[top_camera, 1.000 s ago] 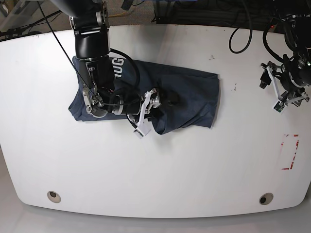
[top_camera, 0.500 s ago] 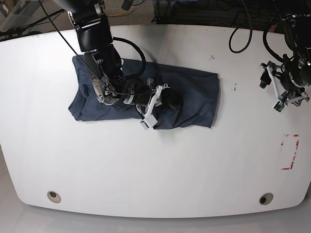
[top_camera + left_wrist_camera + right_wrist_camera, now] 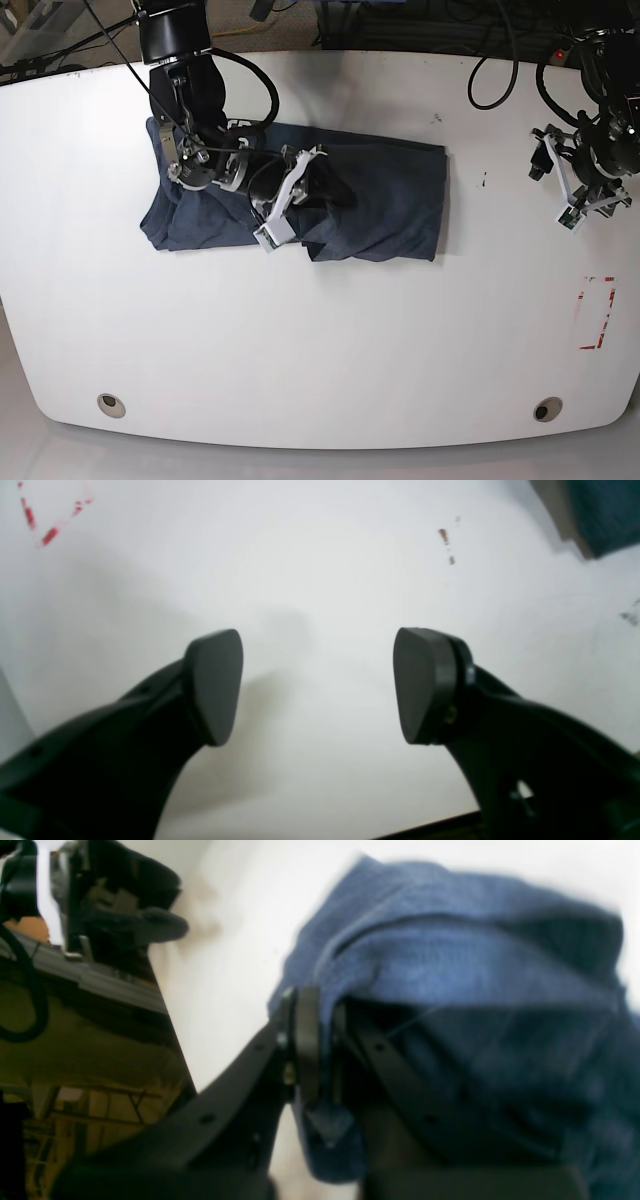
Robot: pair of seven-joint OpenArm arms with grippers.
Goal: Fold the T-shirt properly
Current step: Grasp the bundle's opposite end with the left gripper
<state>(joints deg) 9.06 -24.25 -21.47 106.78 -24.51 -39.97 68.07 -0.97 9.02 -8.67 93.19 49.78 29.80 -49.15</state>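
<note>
Lying lengthwise across the far-left part of the table in the base view, the T-shirt is a partly folded dark blue band, its long axis running left to right. The right gripper is raised well above it near the middle of its length, jaws pinched shut on a fold of the cloth; the right wrist view shows the blue fabric squeezed between the two pads and bunched up above them. That arm reaches in from the far-left corner, so the shirt lies directly under and ahead of its jaws.

The left gripper hangs well apart from the shirt, out by the table's other end, jaws spread wide with nothing but bare white surface between them. A corner of the shirt shows only at the top edge of its wrist view.

The right arm is plainly the nearer one, and the coming move looks to be carrying the pinched fold across the cloth. Open table lies on the near side of the shirt and between it and the left gripper, so there is ample room; the far edge of the table is close behind the shirt.
</note>
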